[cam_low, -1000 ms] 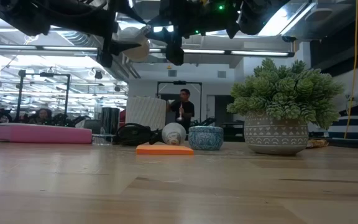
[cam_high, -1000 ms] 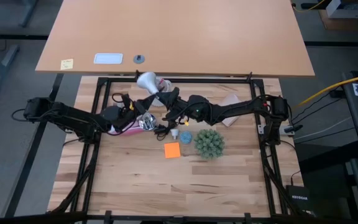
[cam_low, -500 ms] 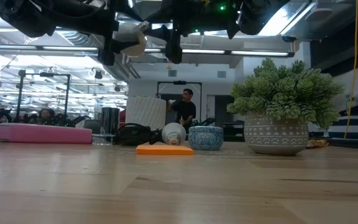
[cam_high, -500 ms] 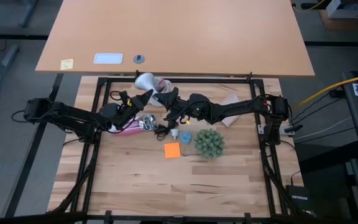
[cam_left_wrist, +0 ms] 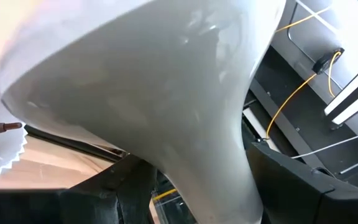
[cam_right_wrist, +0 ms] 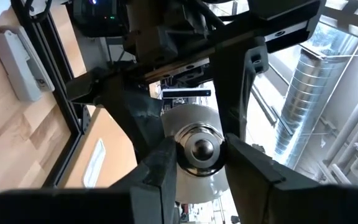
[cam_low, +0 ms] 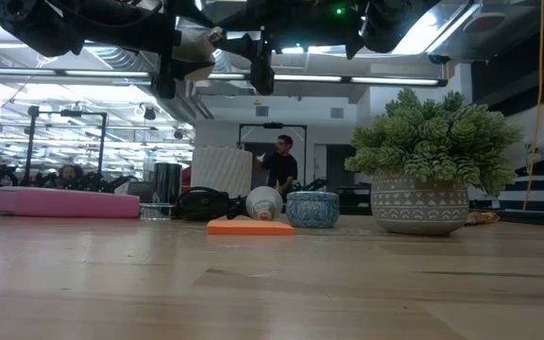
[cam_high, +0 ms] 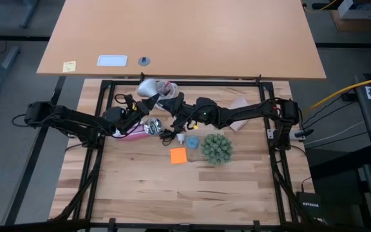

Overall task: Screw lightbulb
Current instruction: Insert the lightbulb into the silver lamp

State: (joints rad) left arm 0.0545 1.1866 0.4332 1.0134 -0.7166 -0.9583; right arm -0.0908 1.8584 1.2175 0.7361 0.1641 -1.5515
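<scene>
**A:** What have I got on the left arm?

**B:** The left claw [cam_high: 145,98] is part open round the lightbulb [cam_high: 149,87], a white frosted bulb with a round dome tapering like a funnel to a narrow base. It hangs in the air over the far edge of the table [cam_high: 134,187], about midway along that edge. In my left wrist view the tapering neck fills the gap between the fingers.

**A:** And the right?

**B:** The right claw [cam_right_wrist: 201,146] is raised too, facing the bulb end-on and closed on its base. A finger stands on either side of the grey base, whose shiny contact tip points straight at my right wrist camera.

**A:** So how do I do this well?

**B:** I judge this to be a handover or a regrip in the air. I would keep the right grip firm until the left one has clearly taken the bulb squarely. Frosted glass is smooth, and a tilted pinch on the taper could squirt it out.

**A:** The socket?

**B:** The shiny silver round thing is a metal can or cup, not the socket; it lies on the table below, towards the far edge, well apart from the bulb. I would bring the base down in line with the socket before any turning
</scene>
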